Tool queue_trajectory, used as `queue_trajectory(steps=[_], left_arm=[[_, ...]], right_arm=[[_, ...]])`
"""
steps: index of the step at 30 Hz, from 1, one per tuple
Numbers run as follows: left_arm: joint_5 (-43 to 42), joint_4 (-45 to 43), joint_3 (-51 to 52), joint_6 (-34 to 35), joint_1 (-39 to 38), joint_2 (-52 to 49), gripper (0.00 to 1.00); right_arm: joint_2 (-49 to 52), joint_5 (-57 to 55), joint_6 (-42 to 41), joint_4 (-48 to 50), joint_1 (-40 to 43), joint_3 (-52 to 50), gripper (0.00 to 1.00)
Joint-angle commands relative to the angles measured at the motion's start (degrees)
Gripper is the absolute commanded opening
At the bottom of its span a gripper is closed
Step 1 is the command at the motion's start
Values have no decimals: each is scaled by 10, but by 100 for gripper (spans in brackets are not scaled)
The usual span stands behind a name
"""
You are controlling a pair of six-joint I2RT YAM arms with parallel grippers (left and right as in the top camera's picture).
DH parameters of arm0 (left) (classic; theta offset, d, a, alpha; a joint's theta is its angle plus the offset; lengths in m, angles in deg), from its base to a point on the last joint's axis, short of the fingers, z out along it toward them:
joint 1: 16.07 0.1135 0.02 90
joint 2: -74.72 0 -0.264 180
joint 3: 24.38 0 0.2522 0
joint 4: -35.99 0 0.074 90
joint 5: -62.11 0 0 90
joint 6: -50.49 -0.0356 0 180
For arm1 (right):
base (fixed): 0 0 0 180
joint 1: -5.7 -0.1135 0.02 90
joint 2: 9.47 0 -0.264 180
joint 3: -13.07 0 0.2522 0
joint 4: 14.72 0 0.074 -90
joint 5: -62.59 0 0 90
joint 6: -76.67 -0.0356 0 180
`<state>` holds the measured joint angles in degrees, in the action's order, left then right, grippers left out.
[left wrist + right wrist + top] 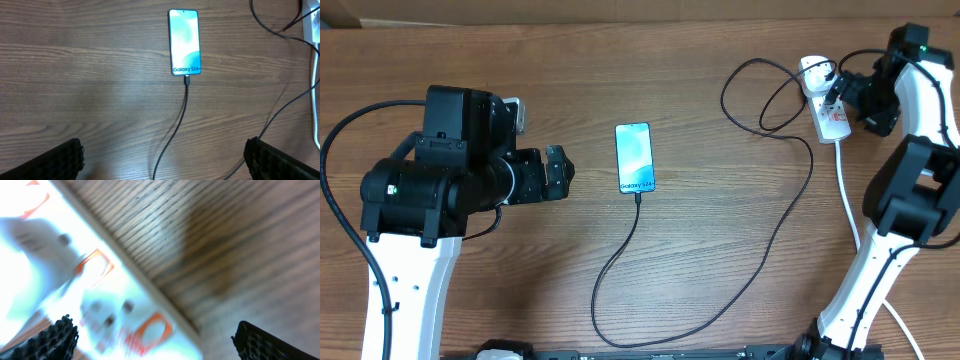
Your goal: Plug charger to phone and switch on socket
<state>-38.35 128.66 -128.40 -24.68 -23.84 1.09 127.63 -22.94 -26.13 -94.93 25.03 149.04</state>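
The phone (634, 157) lies screen up in the middle of the table, its "Galaxy S24+" end toward me; it also shows in the left wrist view (184, 42). The charger cable (780, 225) has its tip in the phone's near end (187, 80), loops across the table and runs to the socket (828, 112) at the far right. My left gripper (556, 172) is open and empty, left of the phone. My right gripper (842, 92) is open, hovering close over the socket (75, 300), which looks blurred with orange markings.
The socket's thick white cord (847, 195) runs down the right side past the right arm's base. The cable's loop (760, 95) lies left of the socket. A cardboard edge (350, 12) lies along the far edge of the table.
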Motion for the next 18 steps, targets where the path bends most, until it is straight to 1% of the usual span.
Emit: queue_trajectory(steps=[1,6,10,14,18], left_arm=[[4,11,1,-7,-2,5,100],[4,29,1,-7,-2,5,100],[4,34,1,-7,-2,5,99],[4,34,1,-7,-2,5,99],[4,34,1,-7,-2,5,100]], right_arm=[[-138,0,-10,-16,2,25,100],[-266,13,-49,-88,0,25,100],[-348,34,-50,-154,-16,25,100],[-412,33,-50,-205,-45,22,100],[-471,30,-50,-234,-99,22,100]])
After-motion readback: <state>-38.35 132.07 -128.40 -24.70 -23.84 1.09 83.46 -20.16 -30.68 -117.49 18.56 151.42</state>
